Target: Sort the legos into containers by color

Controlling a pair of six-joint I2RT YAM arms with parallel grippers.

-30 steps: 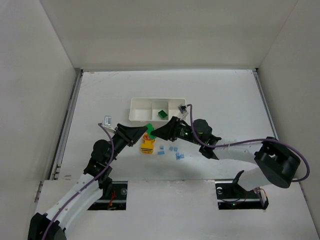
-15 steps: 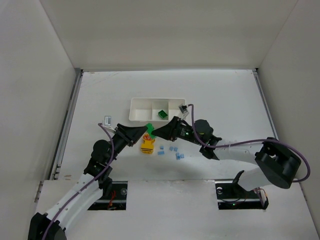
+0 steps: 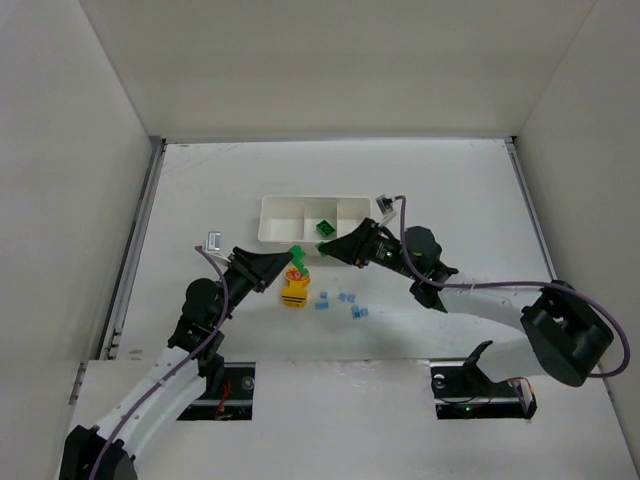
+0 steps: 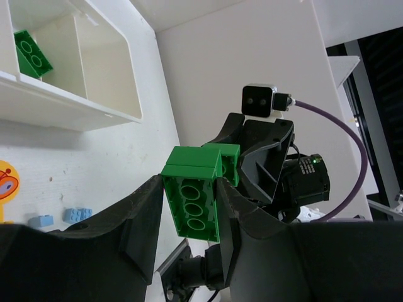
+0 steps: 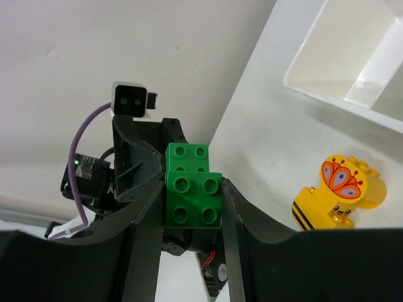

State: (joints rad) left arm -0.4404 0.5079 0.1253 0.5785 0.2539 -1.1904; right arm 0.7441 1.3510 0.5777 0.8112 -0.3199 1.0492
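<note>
My left gripper (image 3: 293,262) is shut on a long bright green brick (image 4: 192,207) and holds it above the table, just behind the yellow-orange brick's top. My right gripper (image 3: 326,249) is shut on a square green brick (image 5: 193,200), just right of the left one and in front of the white three-compartment tray (image 3: 300,238). The two green bricks sit close together, tip to tip. One green brick (image 3: 326,228) lies in the tray's middle compartment. A yellow-orange brick (image 3: 294,290) with a flower print stands on the table below both grippers. Small light blue bricks (image 3: 346,298) lie to its right.
The white side walls enclose the table on the left, right and back. The tray's left and right compartments show nothing in them. The right arm's purple cable (image 3: 480,284) runs along its forearm.
My right gripper has drawn back to the right, toward the tray's front, with a green brick in it. The left gripper has stayed put with its green brick.
</note>
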